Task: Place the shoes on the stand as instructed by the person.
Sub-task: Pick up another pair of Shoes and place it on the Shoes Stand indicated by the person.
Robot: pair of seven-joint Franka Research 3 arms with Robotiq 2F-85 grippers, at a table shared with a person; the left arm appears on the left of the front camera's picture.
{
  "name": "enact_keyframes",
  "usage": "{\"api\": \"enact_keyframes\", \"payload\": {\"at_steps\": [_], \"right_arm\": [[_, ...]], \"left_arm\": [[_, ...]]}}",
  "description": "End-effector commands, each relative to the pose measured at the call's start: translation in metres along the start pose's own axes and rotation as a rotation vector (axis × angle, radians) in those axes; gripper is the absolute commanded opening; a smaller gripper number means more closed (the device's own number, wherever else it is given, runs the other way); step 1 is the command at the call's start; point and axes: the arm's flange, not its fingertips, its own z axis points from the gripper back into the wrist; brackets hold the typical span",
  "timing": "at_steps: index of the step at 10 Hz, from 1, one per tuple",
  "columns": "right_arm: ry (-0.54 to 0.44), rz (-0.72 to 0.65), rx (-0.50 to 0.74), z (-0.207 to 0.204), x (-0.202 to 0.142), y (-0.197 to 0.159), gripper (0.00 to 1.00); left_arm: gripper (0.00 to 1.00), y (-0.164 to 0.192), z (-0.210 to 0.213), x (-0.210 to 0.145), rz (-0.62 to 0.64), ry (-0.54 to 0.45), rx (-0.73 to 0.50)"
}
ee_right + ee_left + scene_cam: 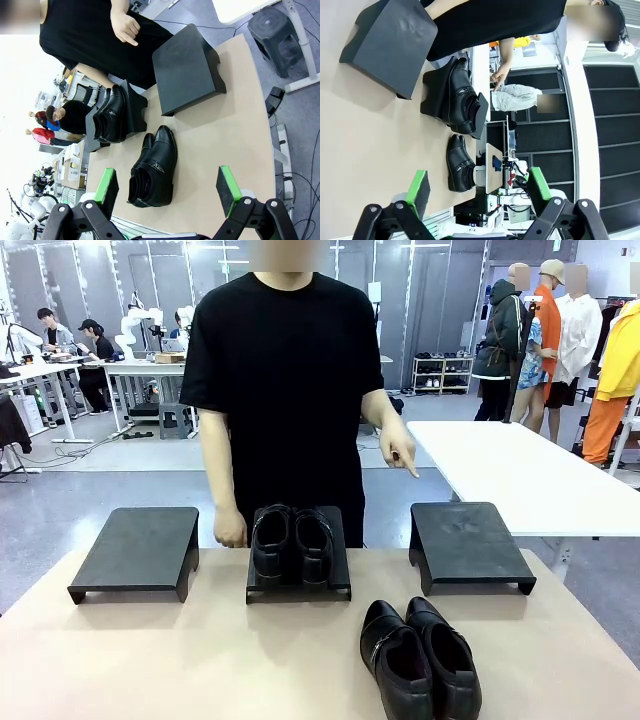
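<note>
Loose shoes (415, 660) lie by the table's (150, 660) near edge, toes toward the far edge. Left gripper (479, 185) and right gripper (166, 185) gape empty.

Left gripper (479, 189) is holding its jaws spread wide, green pads (419, 190) facing each other across the gap; right gripper (167, 186) is holding the same pose, jaws fully apart
</note>
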Motion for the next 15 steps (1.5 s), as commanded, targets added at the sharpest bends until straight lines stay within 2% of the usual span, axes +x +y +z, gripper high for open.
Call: {"api": "enact_keyframes", "payload": {"at_steps": [1,5,8,10,13,15], "right_arm": [[-0.003,-0.002,0.008,0.001,-0.002,-0.001,1.00],[0.000,0.000,0.000,0.000,0.000,0.000,1.00],[0.168,0.135,0.013,-0.027,0.030,0.063,1.00],[0.347,0.198,0.022,-0.071,0.044,0.113,1.00],[0.559,0.268,-0.022,-0.121,0.019,0.166,1.00],[0.654,0.295,-0.090,-0.146,-0.011,0.202,1.00]], "left_arm": [[1.00,0.002,0.000,0.000,-0.009,0.013,-0.010],[1.00,0.002,0.000,0.000,-0.009,0.013,-0.010],[1.00,0.002,0.000,0.000,-0.009,0.013,-0.010],[1.00,0.002,0.000,0.000,-0.009,0.013,-0.010],[1.00,0.002,0.000,0.000,-0.009,0.013,-0.010],[1.00,0.002,0.000,0.000,-0.009,0.013,-0.010]]}}
